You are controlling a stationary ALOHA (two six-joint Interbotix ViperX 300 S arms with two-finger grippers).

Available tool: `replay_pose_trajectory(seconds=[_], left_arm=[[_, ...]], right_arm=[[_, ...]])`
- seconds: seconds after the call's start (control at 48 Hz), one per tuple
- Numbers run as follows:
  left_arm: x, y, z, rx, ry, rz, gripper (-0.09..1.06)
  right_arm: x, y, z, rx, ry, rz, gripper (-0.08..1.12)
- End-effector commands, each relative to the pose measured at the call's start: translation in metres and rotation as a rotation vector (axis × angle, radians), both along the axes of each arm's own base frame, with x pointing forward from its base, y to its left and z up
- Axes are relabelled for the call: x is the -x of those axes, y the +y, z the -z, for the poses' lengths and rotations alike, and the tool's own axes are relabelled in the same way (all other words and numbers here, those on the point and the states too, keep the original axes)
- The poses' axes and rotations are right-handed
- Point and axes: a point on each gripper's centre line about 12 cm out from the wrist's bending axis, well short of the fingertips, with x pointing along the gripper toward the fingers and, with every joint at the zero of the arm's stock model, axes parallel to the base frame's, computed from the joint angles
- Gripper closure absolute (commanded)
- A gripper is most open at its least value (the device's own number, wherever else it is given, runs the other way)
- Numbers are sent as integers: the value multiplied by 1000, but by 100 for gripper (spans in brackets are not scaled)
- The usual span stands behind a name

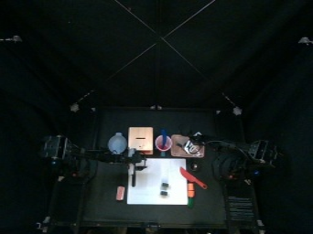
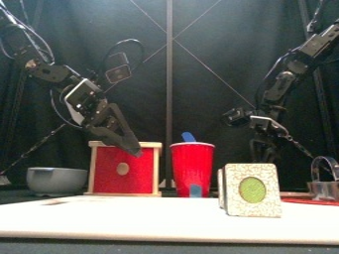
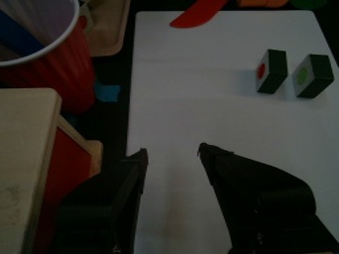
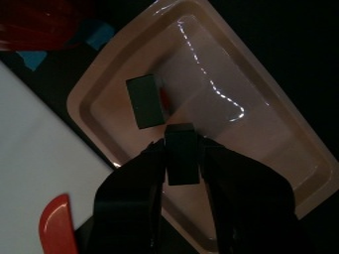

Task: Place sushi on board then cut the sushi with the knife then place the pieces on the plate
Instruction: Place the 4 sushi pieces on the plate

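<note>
Tool on right arm clenched on a dark sushi piece over the pink tray, close beside a laid piece; skewed release could knock that neighbour; left tool released above white board, two pieces waiting.

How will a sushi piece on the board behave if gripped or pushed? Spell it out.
Each sushi piece is a flat-sided block standing on a thin edge, so a high push would probably tip it, not roll it. It looks rigid and should keep its shape between jaws. The board looks smooth, so a low push may slide it.
</note>
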Motion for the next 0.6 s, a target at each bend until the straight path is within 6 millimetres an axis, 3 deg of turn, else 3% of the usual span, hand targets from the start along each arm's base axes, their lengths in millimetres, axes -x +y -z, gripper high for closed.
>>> replay_pose_trajectory(seconds=[0.021, 0.167, 0.396, 0.604], left_arm=[[-5, 2, -10, -3, -34, -3, 13], [-5, 2, -10, -2, -34, -5, 13], [-6, 2, -10, -1, -35, -6, 13], [-6, 1, -10, -2, -35, -3, 13]], right_arm=[[-4, -4, -3, 11, -13, 3, 33], [-4, -5, -7, 17, -24, 6, 27], [-6, 4, -34, 37, -67, -23, 27], [-41, 56, -62, 69, -171, -226, 27]])
